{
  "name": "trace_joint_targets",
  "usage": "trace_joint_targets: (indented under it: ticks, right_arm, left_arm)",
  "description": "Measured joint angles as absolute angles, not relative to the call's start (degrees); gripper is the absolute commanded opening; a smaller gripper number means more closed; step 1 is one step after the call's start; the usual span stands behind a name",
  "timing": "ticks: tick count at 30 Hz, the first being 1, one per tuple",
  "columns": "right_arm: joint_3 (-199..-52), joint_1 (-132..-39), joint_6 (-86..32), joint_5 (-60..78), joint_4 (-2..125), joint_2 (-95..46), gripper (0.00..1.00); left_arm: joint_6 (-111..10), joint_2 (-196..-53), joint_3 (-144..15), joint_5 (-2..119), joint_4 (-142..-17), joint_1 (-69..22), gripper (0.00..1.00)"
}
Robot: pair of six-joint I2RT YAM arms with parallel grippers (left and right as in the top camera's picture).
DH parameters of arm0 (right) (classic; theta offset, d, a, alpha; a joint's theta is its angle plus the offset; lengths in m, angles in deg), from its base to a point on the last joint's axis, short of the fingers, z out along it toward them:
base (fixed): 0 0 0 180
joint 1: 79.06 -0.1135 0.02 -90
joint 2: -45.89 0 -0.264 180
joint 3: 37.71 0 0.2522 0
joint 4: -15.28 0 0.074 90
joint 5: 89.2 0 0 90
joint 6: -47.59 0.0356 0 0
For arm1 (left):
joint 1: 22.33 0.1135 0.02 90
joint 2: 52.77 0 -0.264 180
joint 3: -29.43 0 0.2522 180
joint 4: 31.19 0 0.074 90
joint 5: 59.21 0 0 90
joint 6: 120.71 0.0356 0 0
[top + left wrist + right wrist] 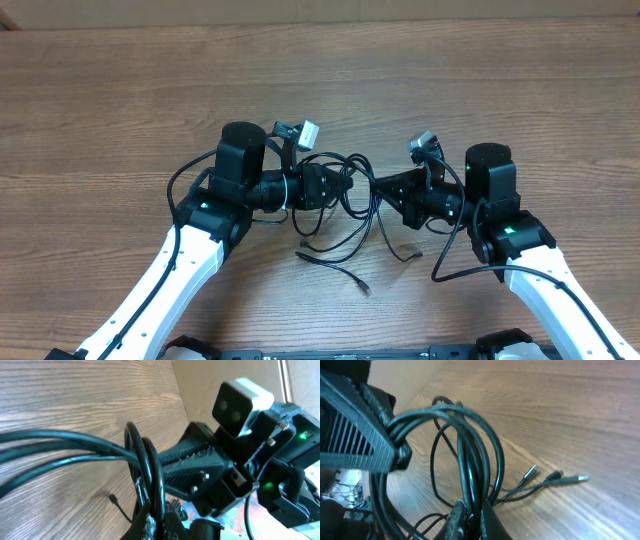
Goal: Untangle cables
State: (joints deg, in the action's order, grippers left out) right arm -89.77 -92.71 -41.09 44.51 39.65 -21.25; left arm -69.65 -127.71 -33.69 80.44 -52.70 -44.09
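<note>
The cables (345, 205) are thin black cords in a looped bundle at the table's middle, between my two grippers, with loose strands and plug ends trailing toward the front (363, 288). My left gripper (350, 187) is shut on the bundle's left side; in the left wrist view its fingers (159, 527) pinch several cords (145, 465). My right gripper (382, 186) is shut on the right side; in the right wrist view its fingers (470, 520) clamp cords (470, 465). Silver-tipped plugs (532, 471) hang above the wood.
The wooden table (100, 100) runs all around the bundle. Thicker black wires hang on both arms (455, 240). The right arm's camera housing (240, 402) is close in front of the left gripper.
</note>
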Motion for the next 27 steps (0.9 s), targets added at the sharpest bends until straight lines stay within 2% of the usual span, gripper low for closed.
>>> trace_joint_targets:
  ticks: [5,12,15,16,17,18,22,27]
  right_arm:
    - [-89.93,-92.64,-39.86,41.67,47.45,-20.99,0.04]
    - [-89.93,-89.95,-24.3,15.98,57.33,-20.94,0.04]
    - [-89.93,-89.51,-20.94,12.22,58.18,-20.94,0.04]
    - [-89.9,-89.47,-20.54,12.73,57.4,-20.94,0.15]
    - [-89.9,-89.49,-21.0,14.13,55.89,-20.94,0.45]
    - [-89.84,-89.27,-23.56,17.99,53.09,-20.94,0.53]
    - [-89.82,-89.25,-33.74,35.61,46.99,-20.94,0.69]
    - [-89.82,-89.21,-42.49,49.18,46.19,-20.92,0.69]
  left_arm:
    - [-71.13,-127.91,-33.65,78.95,-52.77,-43.13,0.04]
    - [-72.6,-128.02,-33.63,80.11,-52.46,-41.73,0.04]
    - [-72.49,-128.02,-33.63,80.53,-52.48,-41.73,0.04]
    - [-71.85,-128.02,-33.63,80.75,-52.48,-41.73,0.04]
    - [-69.67,-128.02,-33.63,81.1,-52.7,-41.73,0.04]
    - [-66.17,-128.02,-33.63,81.75,-53.01,-41.73,0.04]
    - [-54.3,-128.02,-33.63,83.52,-56.0,-41.73,0.04]
    - [-47.18,-128.02,-33.63,86.6,-56.13,-41.73,0.04]
